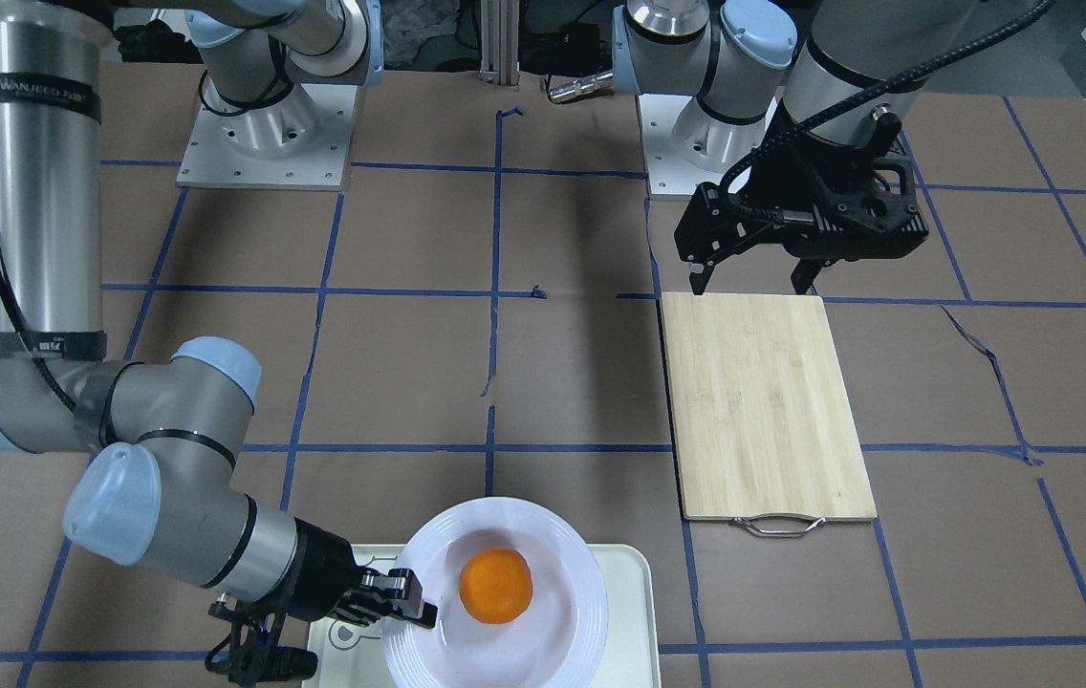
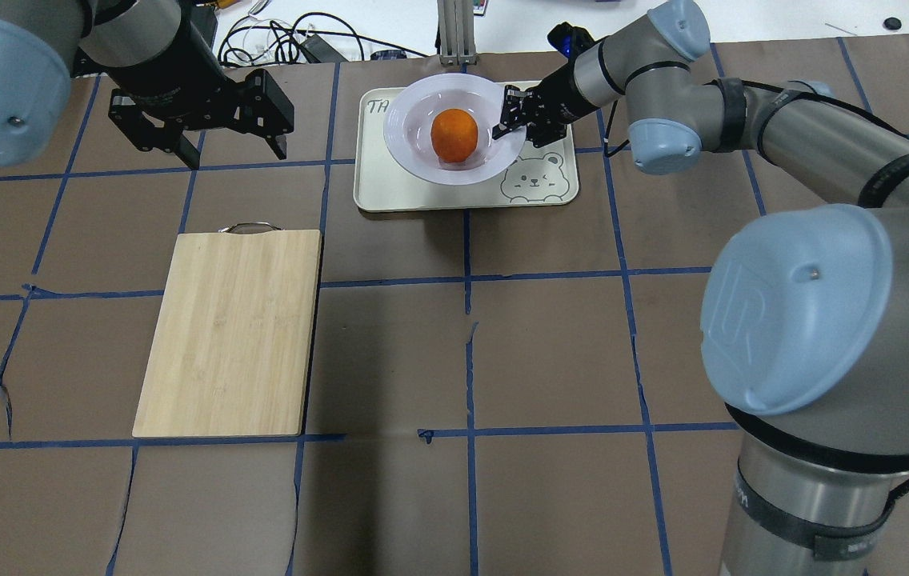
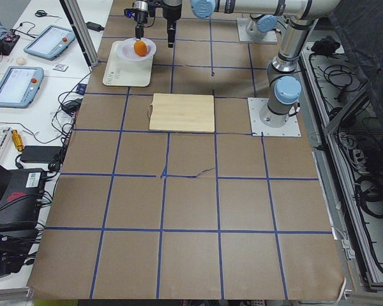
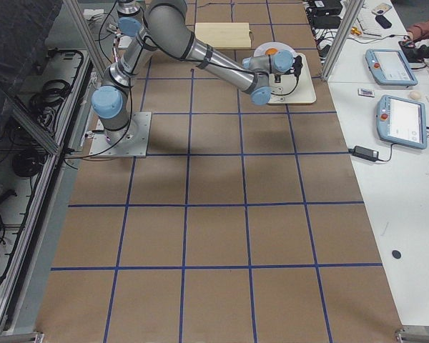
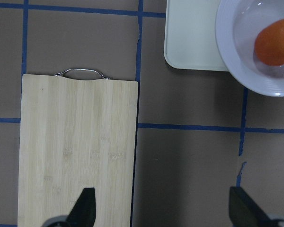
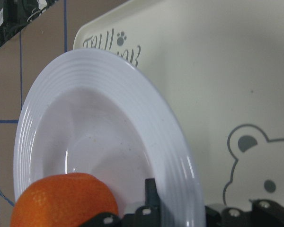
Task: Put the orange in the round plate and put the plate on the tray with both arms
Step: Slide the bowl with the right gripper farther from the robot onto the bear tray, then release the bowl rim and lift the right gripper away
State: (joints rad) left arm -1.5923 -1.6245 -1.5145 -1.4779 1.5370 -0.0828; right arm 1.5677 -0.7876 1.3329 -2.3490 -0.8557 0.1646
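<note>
The orange (image 1: 496,585) (image 2: 454,134) (image 6: 64,201) lies in the sunken centre of the white round plate (image 1: 562,545) (image 2: 402,120) (image 6: 146,109). The plate hangs over the cream tray (image 1: 629,592) (image 2: 390,192) (image 6: 227,56) and overlaps the tray's far edge. I cannot tell whether it touches the tray. My right gripper (image 1: 419,602) (image 2: 506,120) is shut on the plate's rim, beside the bear drawing. My left gripper (image 1: 753,282) (image 2: 236,156) (image 5: 163,203) stands open and empty above the table, over the cutting board and left of the tray.
A bamboo cutting board (image 1: 763,406) (image 2: 230,332) (image 5: 75,146) with a metal handle lies on the brown, blue-taped table on my left side. Both arm bases (image 1: 266,134) stand at the robot's edge. Tablets (image 4: 400,118) and cables lie on the bench past the tray.
</note>
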